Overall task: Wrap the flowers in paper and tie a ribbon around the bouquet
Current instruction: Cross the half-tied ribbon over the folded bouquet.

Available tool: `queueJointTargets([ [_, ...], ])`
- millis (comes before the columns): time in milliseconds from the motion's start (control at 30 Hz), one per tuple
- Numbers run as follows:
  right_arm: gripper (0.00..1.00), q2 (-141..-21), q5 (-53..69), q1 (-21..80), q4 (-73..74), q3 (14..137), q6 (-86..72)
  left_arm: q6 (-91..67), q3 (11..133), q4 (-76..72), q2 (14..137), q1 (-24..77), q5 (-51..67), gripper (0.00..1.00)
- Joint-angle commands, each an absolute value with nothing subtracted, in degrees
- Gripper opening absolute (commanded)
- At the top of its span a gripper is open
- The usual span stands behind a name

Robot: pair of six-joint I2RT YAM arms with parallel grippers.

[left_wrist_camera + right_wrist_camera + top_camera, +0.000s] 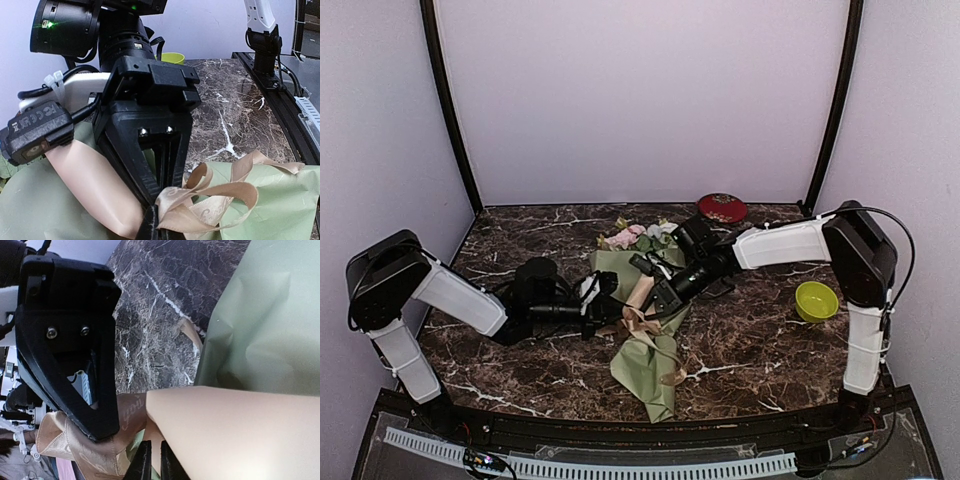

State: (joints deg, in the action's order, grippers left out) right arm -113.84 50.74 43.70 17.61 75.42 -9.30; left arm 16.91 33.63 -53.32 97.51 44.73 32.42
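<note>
Left gripper (pixel 103 431): reaches in from the left at the table's middle, fingers pressed together on the ribbon (pixel 200 202), which spills from their tips in loose loops. Right gripper (pixel 152 465): comes from the right, tip to tip with the left one, fingers closed to a thin slit on the same bunch of ribbon folds. Ribbon: shiny tan band with a faint woven pattern, gathered in several loops between the two grippers on top of the bouquet (pixel 645 365); one tail trails toward the near right along the cone; whether it passes round the cone cannot be told. Bouquet: long cone lying flat at the table's middle, wide end far, narrow end close to the near edge. Paper (pixel 272 200): sage green outside, creased, with a tan flap (pixel 240 435) rolled into a smooth tube just beside both grippers, on the far side of the ribbon. Flowers (pixel 626 238): pink and white blooms with green leaves at the cone's far end; stems hidden. Table (pixel 750 350): dark marble with white veins. Bowl (pixel 816 300): yellow-green, upright, well apart on the right, beside the right arm. Red dish (pixel 722 207): round, at the far edge, right of the blooms.
</note>
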Motion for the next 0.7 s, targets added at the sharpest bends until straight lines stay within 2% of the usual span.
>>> queueJointTargets([
  [0,0.1,-115.07,57.04,43.85,20.48,77.52,-3.32,16.14,32.78,-56.51,98.16,44.47,33.3,0.01],
  [433,0.19,-115.53,65.12,43.33,17.3,76.23,-0.78,15.95,32.44,-57.74,99.31,44.47,33.83,0.01],
  [667,0.21,-117.11,62.59,43.65,15.58,75.89,-3.45,14.51,32.92,-59.04,100.21,44.47,34.12,0.01],
])
